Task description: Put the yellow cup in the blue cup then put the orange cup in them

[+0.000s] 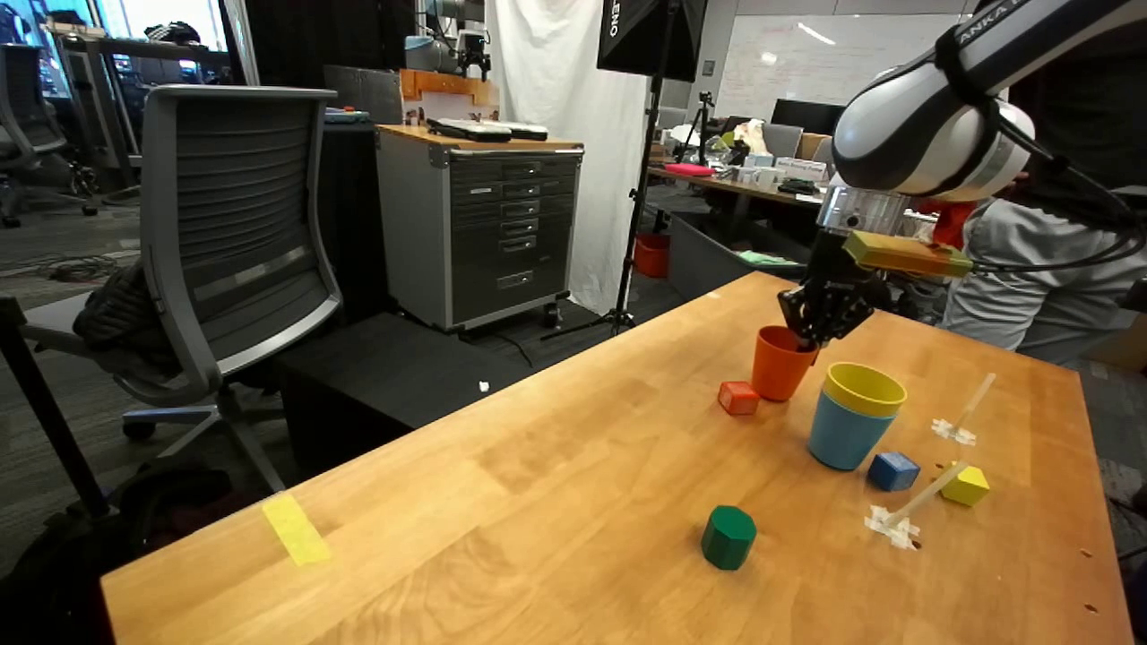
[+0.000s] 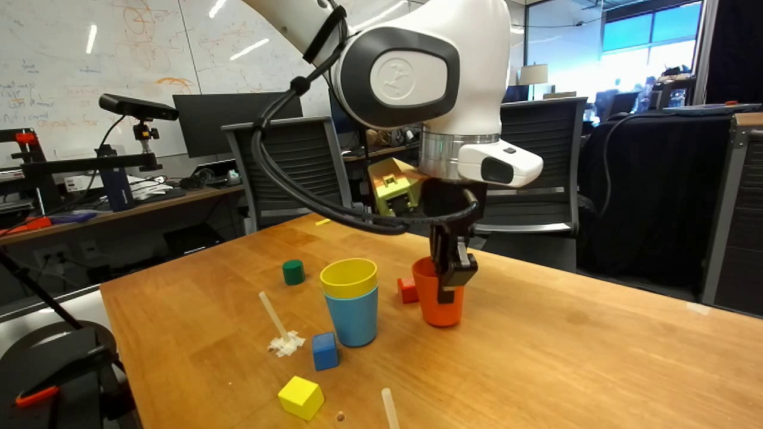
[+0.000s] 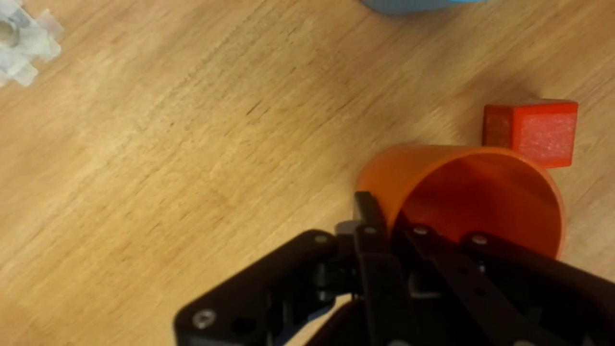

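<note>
The yellow cup sits nested in the blue cup, and both stand upright on the table. They also show in an exterior view, the yellow cup above the blue cup. Only the blue cup's lower edge shows in the wrist view. The orange cup is beside them, its base at the table. My gripper is closed on the orange cup's wall, one finger inside the rim and one outside. The inner fingertip is hidden inside the cup.
A red block lies beside the orange cup. A blue block is near the blue cup, with a yellow block beyond it. A green block stands apart. Two thin upright sticks are taped to the table.
</note>
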